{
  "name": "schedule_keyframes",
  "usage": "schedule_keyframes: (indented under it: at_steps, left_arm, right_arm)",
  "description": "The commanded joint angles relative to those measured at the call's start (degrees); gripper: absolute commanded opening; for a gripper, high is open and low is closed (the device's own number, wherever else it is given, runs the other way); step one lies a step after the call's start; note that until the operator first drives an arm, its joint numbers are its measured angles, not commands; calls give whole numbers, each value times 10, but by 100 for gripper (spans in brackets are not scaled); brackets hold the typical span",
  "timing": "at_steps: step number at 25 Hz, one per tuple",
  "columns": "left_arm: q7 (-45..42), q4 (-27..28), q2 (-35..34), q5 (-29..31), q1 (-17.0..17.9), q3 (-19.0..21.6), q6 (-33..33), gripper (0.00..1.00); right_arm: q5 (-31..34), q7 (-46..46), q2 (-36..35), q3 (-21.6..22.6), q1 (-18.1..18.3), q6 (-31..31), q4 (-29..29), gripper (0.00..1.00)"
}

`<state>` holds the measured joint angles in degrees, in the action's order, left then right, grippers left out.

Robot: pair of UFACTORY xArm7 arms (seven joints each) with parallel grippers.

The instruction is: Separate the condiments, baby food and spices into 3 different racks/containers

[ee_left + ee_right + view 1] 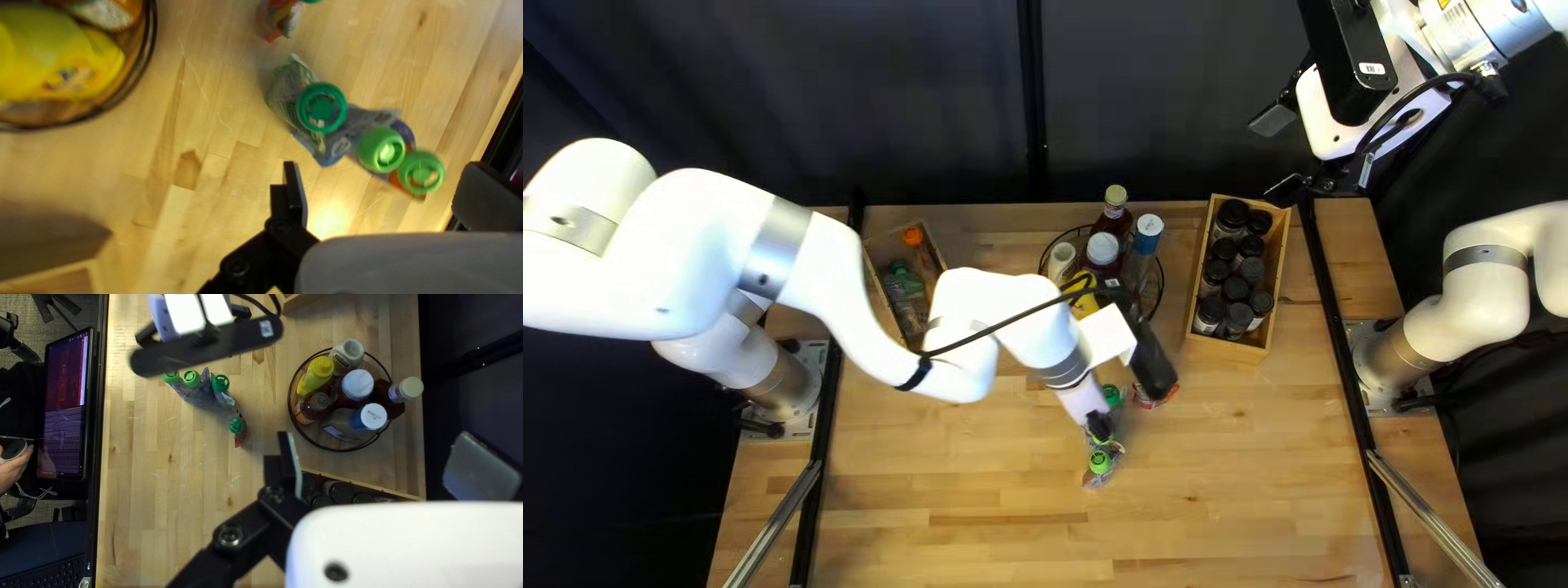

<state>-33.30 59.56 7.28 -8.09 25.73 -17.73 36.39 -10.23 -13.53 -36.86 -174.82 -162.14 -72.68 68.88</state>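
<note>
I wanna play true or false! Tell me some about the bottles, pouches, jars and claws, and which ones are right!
1. The yellow squeeze bottle is in the round rack. True.
2. The spice jars have white lids. False: their lids are black.
3. Some green-capped pouches are on the wooden table. True.
4. The left claw is squeezing a pouch. False: it's open and holding nothing.

Left box (888, 237) in top left view: part hidden behind left arm (850, 310). Yellow bottle (52, 62) in left wrist view: blurry, cut off. Jars (339, 491): bottoms hidden inside right box (1226, 347).
</note>
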Motion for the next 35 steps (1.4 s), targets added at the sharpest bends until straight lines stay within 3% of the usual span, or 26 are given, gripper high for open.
schedule_keyframes:
  at_steps: [1,9,10,13,14,20,25,35]
  left_arm:
    - [14,7,23,-27,-12,0,-16,100]
    - [38,4,40,-63,-23,6,-40,98]
    - [39,7,44,-64,-23,8,-42,88]
    - [39,10,47,-62,-21,9,-44,17]
    - [40,11,47,-61,-21,9,-45,9]
    - [28,7,37,-36,-17,0,-41,4]
    - [-54,-39,-60,83,-15,-13,1,3]
    - [-185,-138,-259,253,-73,25,147,9]
  right_arm:
    - [0,0,0,0,0,0,0,100]
    - [0,0,0,0,0,0,0,100]
    - [0,0,0,0,0,0,0,100]
    - [0,0,0,0,0,0,0,100]
    - [0,0,0,0,0,0,0,100]
    - [0,0,0,0,0,0,0,100]
    - [0,0,0,0,0,0,0,100]
    - [0,0,0,0,0,0,0,100]
